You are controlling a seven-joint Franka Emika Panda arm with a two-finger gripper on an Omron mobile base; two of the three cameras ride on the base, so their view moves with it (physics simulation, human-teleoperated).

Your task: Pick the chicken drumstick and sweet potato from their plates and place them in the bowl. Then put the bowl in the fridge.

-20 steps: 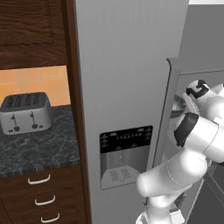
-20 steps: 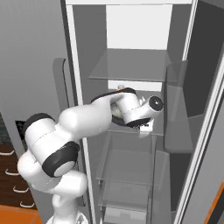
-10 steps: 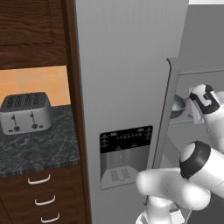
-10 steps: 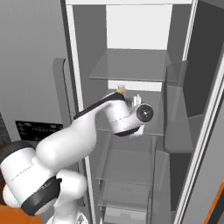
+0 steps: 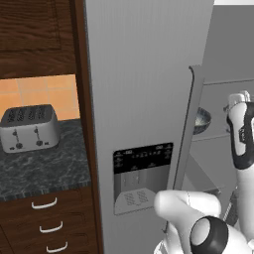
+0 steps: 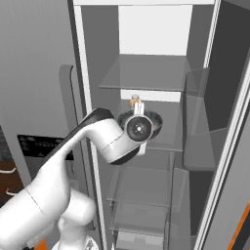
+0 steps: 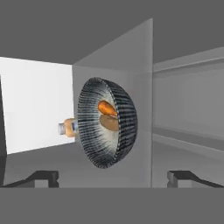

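The arm has drawn back from the fridge (image 6: 146,63) shelf since a second ago, leaving the bowl (image 7: 106,122) there. The jaws (image 7: 113,178) stand spread wide, holding and touching nothing, their tips low on either side of the bowl ahead. Inside the bowl lie the sweet potato (image 7: 106,108) and, just beside it, the drumstick (image 7: 109,123). Beyond the bowl a small bottle (image 7: 68,127) is half hidden by its rim. In the right base view the wrist covers most of the bowl.
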